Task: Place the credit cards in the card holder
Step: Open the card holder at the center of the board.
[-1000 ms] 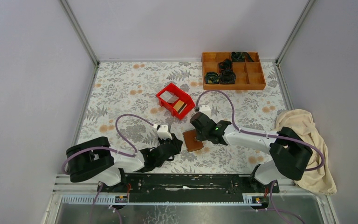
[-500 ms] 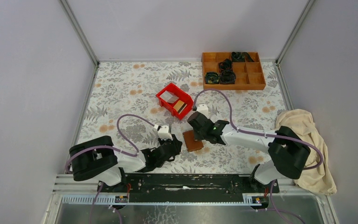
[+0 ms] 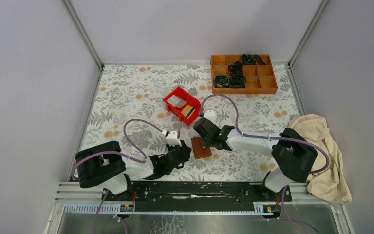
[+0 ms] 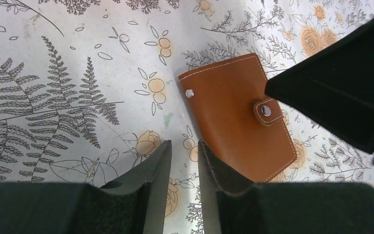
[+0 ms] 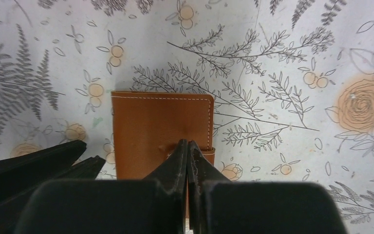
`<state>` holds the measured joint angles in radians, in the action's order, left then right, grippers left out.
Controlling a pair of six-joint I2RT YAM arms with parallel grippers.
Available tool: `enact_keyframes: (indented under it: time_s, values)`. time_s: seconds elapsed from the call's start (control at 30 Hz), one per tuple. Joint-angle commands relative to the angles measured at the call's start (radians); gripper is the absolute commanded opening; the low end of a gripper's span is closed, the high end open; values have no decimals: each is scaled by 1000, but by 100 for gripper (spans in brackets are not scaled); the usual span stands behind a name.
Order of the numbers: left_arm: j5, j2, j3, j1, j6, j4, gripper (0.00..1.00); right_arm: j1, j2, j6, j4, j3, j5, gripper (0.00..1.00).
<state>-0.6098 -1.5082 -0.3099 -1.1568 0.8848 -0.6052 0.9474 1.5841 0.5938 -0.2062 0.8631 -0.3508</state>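
Observation:
The card holder (image 4: 238,112) is a brown leather wallet lying closed and flat on the floral cloth, its snap tab fastened; it also shows under the arms as the card holder (image 3: 202,150). My right gripper (image 5: 188,144) is shut, its tips pressed together right over the card holder (image 5: 160,126) beside the tab, with nothing seen between them. My left gripper (image 4: 184,144) stands slightly open at the wallet's near-left corner, only cloth between its fingers. The credit cards, a white one (image 3: 176,101) and a gold-tan one (image 3: 188,110), lie in the red bin.
The red bin (image 3: 171,96) stands just behind the wallet. An orange wooden compartment tray (image 3: 260,90) with black coiled items sits at the back right. A beige cloth (image 3: 324,146) is heaped by the right wall.
The right gripper has crept a little to the left over the wallet, still shut. The left arm has nudged slightly right. The wallet has not moved.

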Motion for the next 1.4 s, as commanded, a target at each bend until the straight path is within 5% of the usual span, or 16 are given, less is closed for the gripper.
enact_keyframes:
  time_s: [0.0,0.7,0.9,1.37]
  values:
    - [-25,28,-12,-4,0,-18,34,8,-93,-27,-56,88,-87,0]
    - [-17,19,-24,-4,-2,-19,34,28,-170,3,18,-19,-32,0]
    - [-7,1,-47,-5,-18,-22,34,33,-120,-25,-18,9,11,16]
    - [-3,-13,-55,-3,-15,-28,34,68,-47,-37,-64,58,-14,27]
